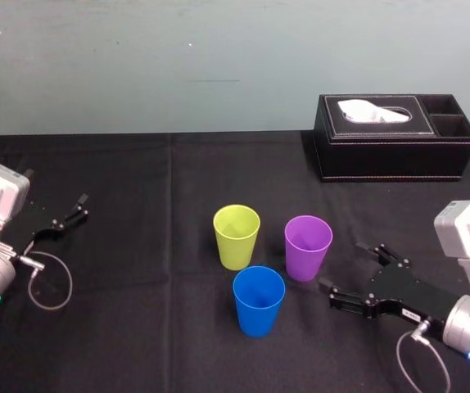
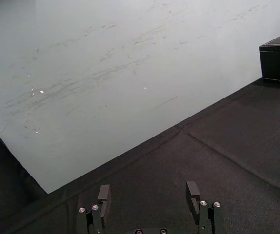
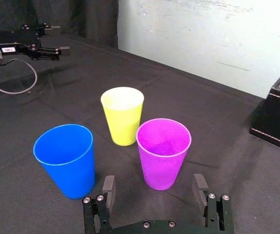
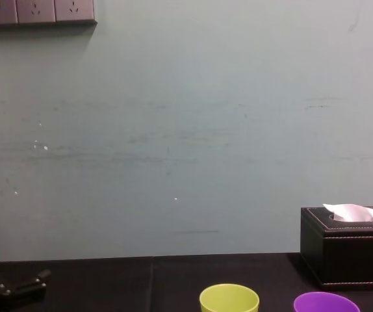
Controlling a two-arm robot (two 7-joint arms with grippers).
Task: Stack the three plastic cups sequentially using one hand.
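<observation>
Facing purple cup (image 1: 308,246), right end effector (image 1: 343,266) spread.

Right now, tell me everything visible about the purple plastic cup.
The smooth, tapered purple plastic cup stands upright, mouth up and empty, on the black tablecloth. Its rim is wider than its base; it is unstacked and touches only the cloth. The yellow-green plastic cup stands apart to its left, the blue plastic cup nearer the robot. The open right gripper faces it without touching.
</observation>
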